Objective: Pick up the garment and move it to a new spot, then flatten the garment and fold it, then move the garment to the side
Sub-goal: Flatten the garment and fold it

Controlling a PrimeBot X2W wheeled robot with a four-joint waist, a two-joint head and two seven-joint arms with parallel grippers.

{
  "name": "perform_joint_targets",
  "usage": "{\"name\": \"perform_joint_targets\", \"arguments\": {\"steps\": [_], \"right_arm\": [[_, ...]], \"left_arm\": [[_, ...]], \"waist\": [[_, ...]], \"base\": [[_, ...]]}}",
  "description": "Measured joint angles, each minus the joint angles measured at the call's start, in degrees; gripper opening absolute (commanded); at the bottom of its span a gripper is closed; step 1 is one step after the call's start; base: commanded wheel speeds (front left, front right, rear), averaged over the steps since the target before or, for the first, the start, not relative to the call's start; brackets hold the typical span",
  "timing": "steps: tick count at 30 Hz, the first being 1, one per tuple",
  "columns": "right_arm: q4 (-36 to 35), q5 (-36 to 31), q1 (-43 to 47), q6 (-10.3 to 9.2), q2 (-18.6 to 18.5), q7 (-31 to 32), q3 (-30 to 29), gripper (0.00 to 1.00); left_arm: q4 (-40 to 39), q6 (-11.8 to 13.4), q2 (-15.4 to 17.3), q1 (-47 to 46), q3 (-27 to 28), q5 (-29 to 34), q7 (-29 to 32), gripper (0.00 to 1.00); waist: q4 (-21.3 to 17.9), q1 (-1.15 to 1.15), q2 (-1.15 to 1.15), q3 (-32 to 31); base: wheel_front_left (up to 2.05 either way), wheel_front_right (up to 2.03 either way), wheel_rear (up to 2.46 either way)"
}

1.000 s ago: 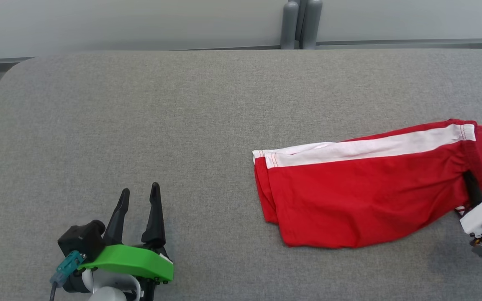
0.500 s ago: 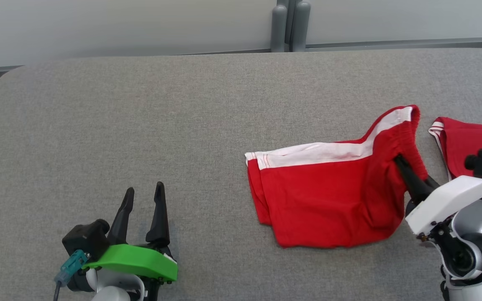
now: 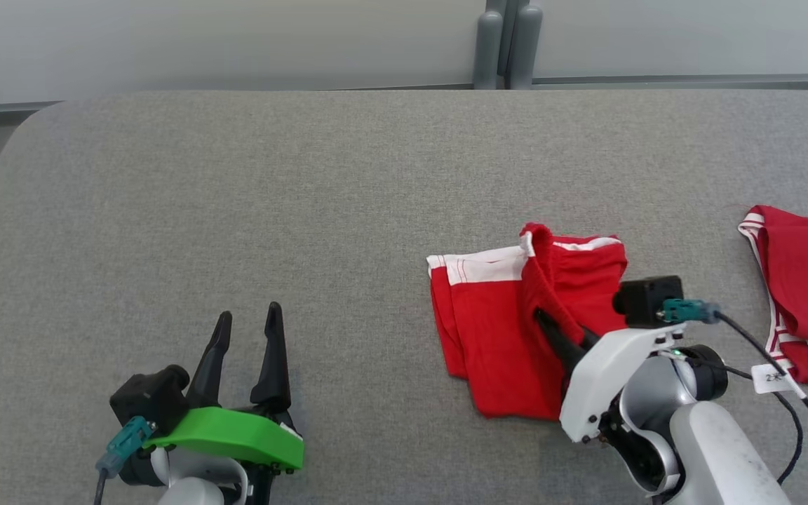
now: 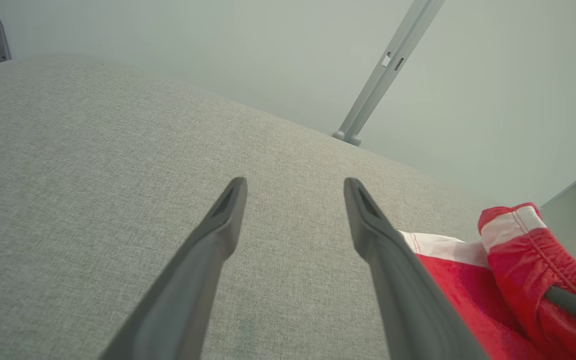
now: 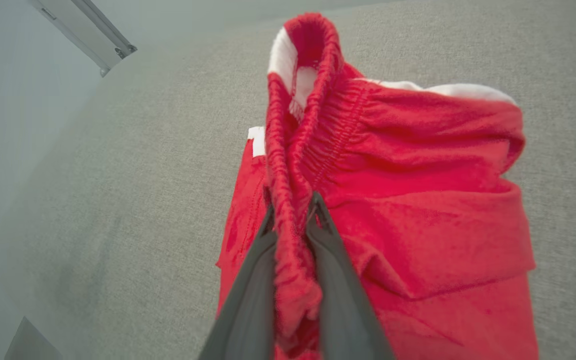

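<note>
The garment (image 3: pixel 495 330) is a pair of red shorts with a white side stripe, lying right of centre on the grey table (image 3: pixel 306 196). My right gripper (image 3: pixel 543 321) is shut on its elastic waistband (image 5: pixel 288 165) and holds that end lifted and doubled over the flat leg part. In the right wrist view the red band is pinched between the dark fingers (image 5: pixel 255 280). My left gripper (image 3: pixel 248 324) stands open and apart from the cloth at the lower left, empty; its wrist view shows the garment (image 4: pixel 508 260) off to the right.
A second red piece with white trim (image 3: pixel 807 287) lies at the right edge of the table. A grey post (image 3: pixel 506 42) stands behind the far edge. Bare grey cloth surface spreads across the left and the back.
My right gripper has carried the waistband end leftward over the leg part, folding the shorts to about half their length. The left gripper stays put and open.
</note>
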Motion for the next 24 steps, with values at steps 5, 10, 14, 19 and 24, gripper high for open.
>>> {"name": "perform_joint_targets", "arguments": {"steps": [5,10,14,19,24], "right_arm": [[7.28,-3.57,-2.35,0.00,-0.01,-2.20,2.34,0.00],[12.69,-7.36,-4.65,0.00,-0.01,-4.60,3.88,0.00],[14.55,-7.62,-5.33,0.00,-0.05,-6.31,6.12,1.00],[14.25,-6.59,-5.38,0.00,0.02,-7.89,9.07,1.00],[12.24,-5.63,-4.48,0.00,0.01,-8.89,11.57,1.00]], "left_arm": [[0.44,-0.25,-0.48,-0.12,-0.33,-0.07,-0.15,1.00],[0.97,-0.58,-0.98,-0.17,-0.47,-0.08,-0.21,1.00],[1.35,-0.77,-1.07,-0.18,-0.52,-0.08,-0.22,1.00],[1.62,-0.77,-1.10,-0.12,-0.49,-0.08,-0.23,1.00],[1.58,-0.76,-1.01,0.11,-0.78,-0.08,-0.22,1.00]], "waist": [[1.29,0.00,0.00,-0.12],[2.46,0.00,0.00,-0.30],[3.02,0.00,0.00,-0.57],[2.97,0.00,0.00,-1.08],[2.32,0.00,0.00,-1.50]], "base": [[0.00,0.00,0.00],[0.00,0.00,0.00],[0.00,0.00,0.00],[0.00,0.00,0.00],[0.00,0.00,0.00]]}}
